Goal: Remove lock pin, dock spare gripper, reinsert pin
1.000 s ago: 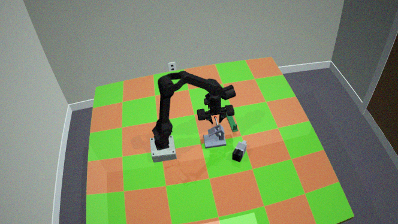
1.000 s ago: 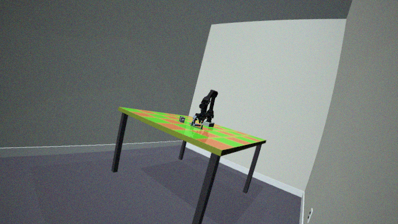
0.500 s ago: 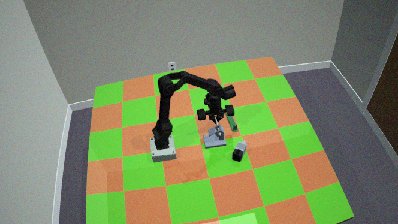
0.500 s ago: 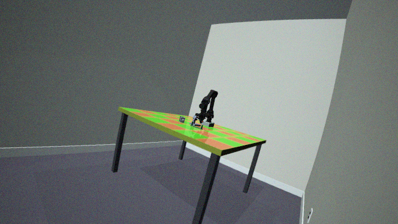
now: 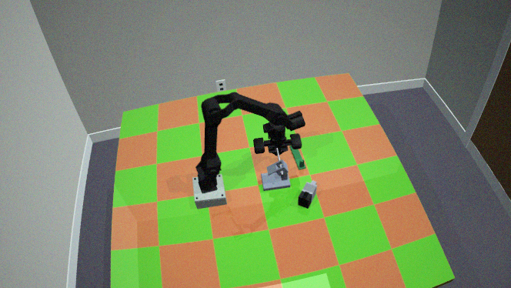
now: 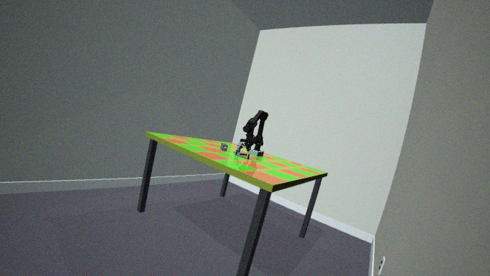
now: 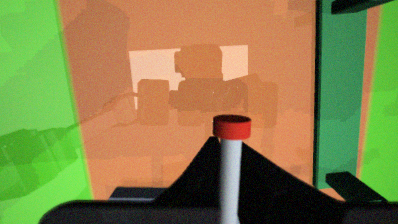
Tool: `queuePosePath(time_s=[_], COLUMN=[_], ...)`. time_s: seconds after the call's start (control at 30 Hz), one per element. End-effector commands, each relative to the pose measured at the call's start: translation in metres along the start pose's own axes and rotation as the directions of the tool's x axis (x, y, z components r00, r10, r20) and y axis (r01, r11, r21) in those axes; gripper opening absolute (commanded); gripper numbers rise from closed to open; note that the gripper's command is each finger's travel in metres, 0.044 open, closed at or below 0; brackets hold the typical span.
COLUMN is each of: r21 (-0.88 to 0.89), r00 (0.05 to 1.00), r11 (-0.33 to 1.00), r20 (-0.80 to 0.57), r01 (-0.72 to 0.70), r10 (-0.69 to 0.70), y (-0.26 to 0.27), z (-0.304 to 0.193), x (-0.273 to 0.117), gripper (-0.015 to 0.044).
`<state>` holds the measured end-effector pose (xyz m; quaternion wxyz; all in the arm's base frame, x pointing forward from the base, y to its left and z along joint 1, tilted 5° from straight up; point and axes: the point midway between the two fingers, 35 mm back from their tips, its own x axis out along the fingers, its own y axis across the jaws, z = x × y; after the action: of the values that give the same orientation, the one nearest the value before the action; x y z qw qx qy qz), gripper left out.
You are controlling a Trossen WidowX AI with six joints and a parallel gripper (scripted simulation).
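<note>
Partly hidden (gripper (image 5: 278, 152) (image 7: 221, 144) around it), the pin (image 5: 278, 158) (image 7: 230, 175).

Toward the near right corner of the orange-and-green checkered table (image 5: 296, 246) (image 6: 206, 155), a gripper could pass low. The grey angled metal mount (image 5: 275, 182) (image 6: 243, 154) blocks straight descent toward the table's middle; the long green holder (image 5: 297, 157) (image 7: 340, 100) flanks it toward the far right corner.

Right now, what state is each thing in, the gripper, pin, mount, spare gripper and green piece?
Gripper: shut on the lock pin.
Lock pin: clamped near its red head, seemingly still in the mount.
Mount: standing on the table, no spare gripper docked.
Spare gripper: undocked, on the table.
Green piece: lying on the table.
</note>
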<state>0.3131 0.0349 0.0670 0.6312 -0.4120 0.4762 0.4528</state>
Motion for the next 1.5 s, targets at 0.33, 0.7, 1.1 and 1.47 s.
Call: queuePosePath(time_s=[0.33,0.7,1.1,1.47], r21=[-0.005,-0.005,-0.006,-0.005], r00=[1.0,1.0,1.0,1.0], r11=[1.0,1.0,1.0,1.0], r20=[0.027,0.026,0.024,0.022], r01=[-0.001,-0.006,-0.013,-0.022], r10=[0.001,0.007,0.013,0.022], y=[-0.001,-0.002,-0.002,-0.002], z=[0.01,0.018,0.026,0.035], x=[-0.003,-0.004,-0.003,-0.001], gripper=[0.0,0.0,0.0,0.0])
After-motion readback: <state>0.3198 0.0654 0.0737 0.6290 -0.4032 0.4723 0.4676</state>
